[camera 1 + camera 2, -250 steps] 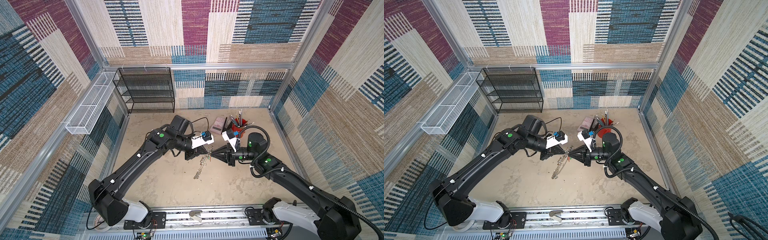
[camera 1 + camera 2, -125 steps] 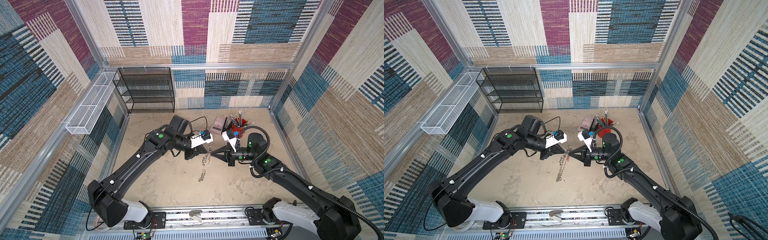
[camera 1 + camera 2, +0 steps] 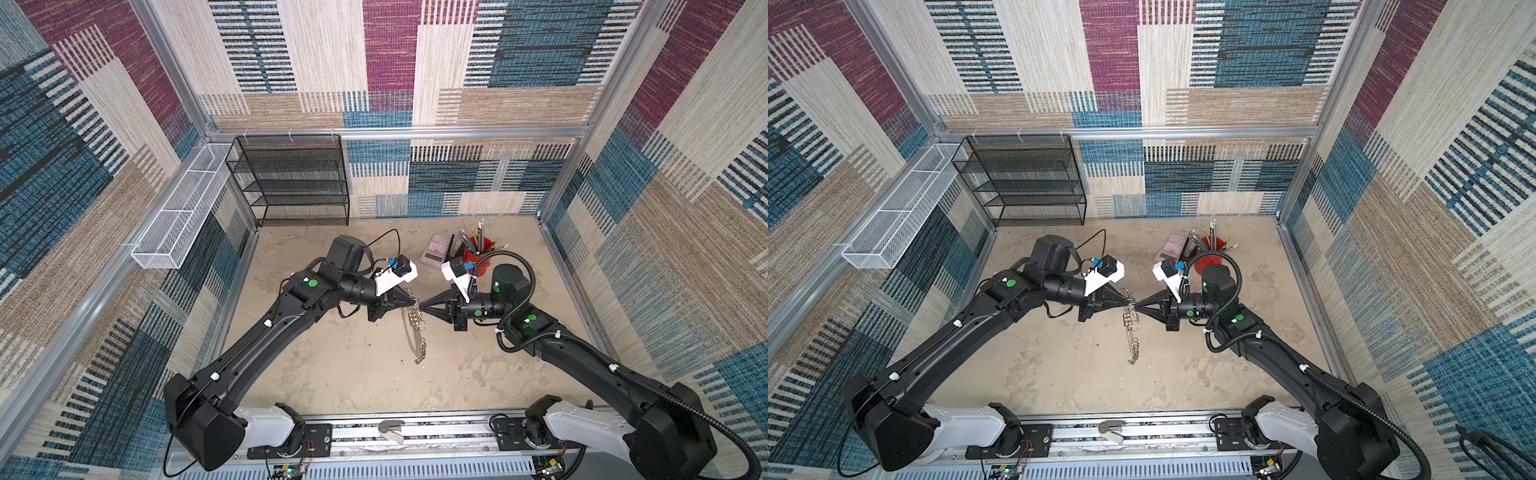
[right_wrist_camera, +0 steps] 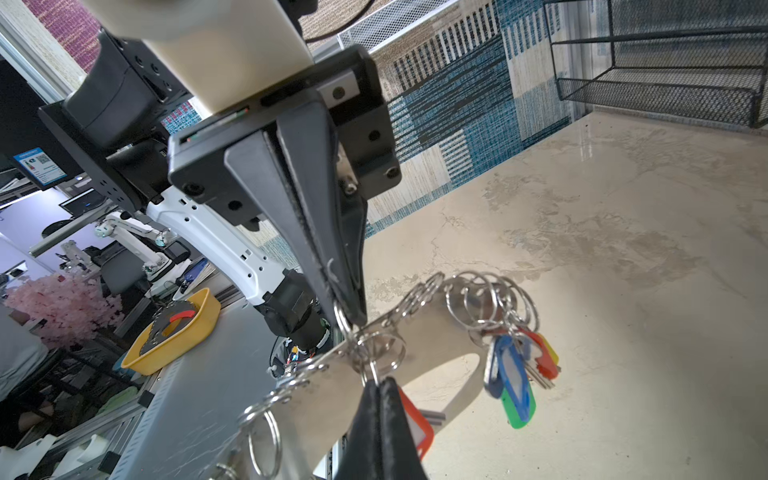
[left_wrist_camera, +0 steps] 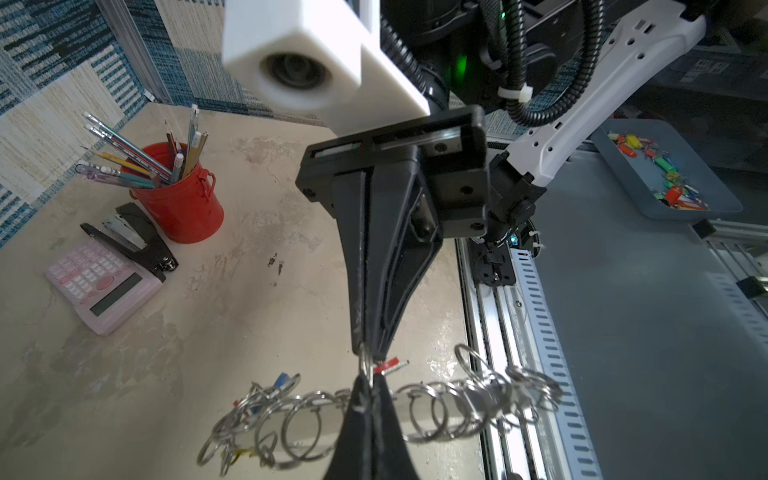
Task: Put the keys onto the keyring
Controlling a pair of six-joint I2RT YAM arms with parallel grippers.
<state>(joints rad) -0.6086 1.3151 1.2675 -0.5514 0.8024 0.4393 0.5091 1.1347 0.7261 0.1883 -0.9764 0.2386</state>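
The keyring (image 3: 408,337) hangs at the centre of both top views, slung from where the two grippers meet and trailing down toward the table (image 3: 332,374). It looks light and floppy: a flat grey band that will fold and swing. Its edge carries thin, hard, slippery wire rings that will likely twist away from a pinch. Several keys (image 4: 513,378) with blue, green and red tags dangle at the right of the right wrist view, so that end probably drags heavier. The flat band offers the surest hold; a single ring suits only fingertips.

The left gripper (image 4: 348,309) is fully closed, nipping one ring at the band's edge. The right gripper (image 4: 379,384) is closed too, on a small ring just beside it, with a red-tagged key against its fingers. Whether that key is threaded yet is hidden behind the fingers.

In the top views the keys cannot be made out, nor whether the band's lower end touches the table. More tagged keys lie in a grey tray (image 5: 636,178), upper right of the left wrist view, too small to count.
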